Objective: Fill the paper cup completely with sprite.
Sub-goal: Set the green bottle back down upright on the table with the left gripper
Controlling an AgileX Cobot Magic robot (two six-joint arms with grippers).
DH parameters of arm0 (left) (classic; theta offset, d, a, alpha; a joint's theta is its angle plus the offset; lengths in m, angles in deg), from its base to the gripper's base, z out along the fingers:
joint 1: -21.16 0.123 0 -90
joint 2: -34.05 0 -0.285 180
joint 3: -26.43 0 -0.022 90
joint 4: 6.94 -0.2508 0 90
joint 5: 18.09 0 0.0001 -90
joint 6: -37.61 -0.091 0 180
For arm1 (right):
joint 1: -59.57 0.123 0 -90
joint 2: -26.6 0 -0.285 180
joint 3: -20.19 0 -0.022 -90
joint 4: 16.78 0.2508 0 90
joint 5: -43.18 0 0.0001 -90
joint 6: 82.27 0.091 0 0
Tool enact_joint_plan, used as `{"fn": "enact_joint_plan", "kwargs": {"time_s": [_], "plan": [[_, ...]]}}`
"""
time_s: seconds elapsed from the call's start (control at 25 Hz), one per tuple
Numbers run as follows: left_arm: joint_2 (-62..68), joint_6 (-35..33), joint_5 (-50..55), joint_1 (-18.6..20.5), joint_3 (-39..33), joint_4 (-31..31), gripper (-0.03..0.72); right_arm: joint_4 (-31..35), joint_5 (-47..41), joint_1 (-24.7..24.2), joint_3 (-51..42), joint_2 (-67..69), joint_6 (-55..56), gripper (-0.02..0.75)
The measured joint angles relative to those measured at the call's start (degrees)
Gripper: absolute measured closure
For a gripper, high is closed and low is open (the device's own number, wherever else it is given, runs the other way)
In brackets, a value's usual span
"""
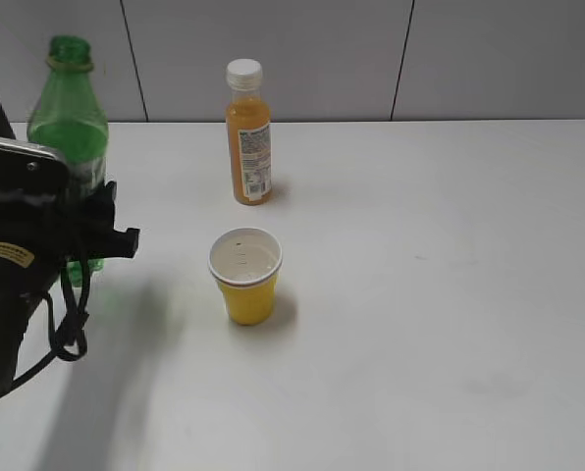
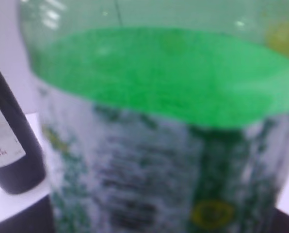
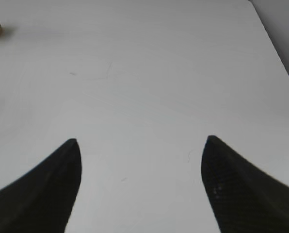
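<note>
On the white table [image 1: 420, 324], seen from the exterior view, the small yellow paper cup [image 1: 245, 276] with a white rim stands upright near the middle. Behind it stands an orange juice bottle [image 1: 247, 132] with a white cap. At the left edge the tall translucent green plastic sprite bottle [image 1: 68, 123], uncapped, stands upright, with the black left gripper [image 1: 81, 231] around its lower part; contact cannot be confirmed.

Up close in the left wrist view, the blurred green bottle [image 2: 159, 131] with its grey-white patterned label fills the frame; a dark bottle [image 2: 11, 145] with a white label stands just left.

Down through the right wrist view, the right gripper [image 3: 139, 170] hangs wide open and empty above bare table [image 3: 144, 73].
</note>
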Motion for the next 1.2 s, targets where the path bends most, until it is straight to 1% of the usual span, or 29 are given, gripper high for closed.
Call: {"fn": "enact_joint_plan", "kwargs": {"time_s": [0.12, 0.24, 0.52, 0.68, 0.8, 1.08, 1.2], "plan": [[0.0, 10.7, 0.0, 0.8, 0.0, -0.5, 0.233, 0.0, 0.0, 0.0, 0.0, 0.0, 0.0, 0.144], [0.0, 15.1, 0.0, 3.0, 0.2, -1.9, 0.233, 0.0, 0.0, 0.0, 0.0, 0.0, 0.0, 0.144], [0.1, 16.5, 0.0, 10.5, 3.6, -11.9, 0.233, 0.0, 0.0, 0.0, 0.0, 0.0, 0.0, 0.144], [2.0, 16.6, -0.1, 13.2, 7.0, -17.2, 0.233, 0.0, 0.0, 0.0, 0.0, 0.0, 0.0, 0.144], [4.9, 16.6, -0.2, 14.1, 9.6, -19.6, 0.233, 0.0, 0.0, 0.0, 0.0, 0.0, 0.0, 0.144], [12.4, 16.6, -0.2, 14.3, 16.3, -20.3, 0.233, 0.0, 0.0, 0.0, 0.0, 0.0, 0.0, 0.144], [14.7, 16.3, -0.2, 14.9, 18.6, -21.1, 0.233, 0.0, 0.0, 0.0, 0.0, 0.0, 0.0, 0.144]]}}
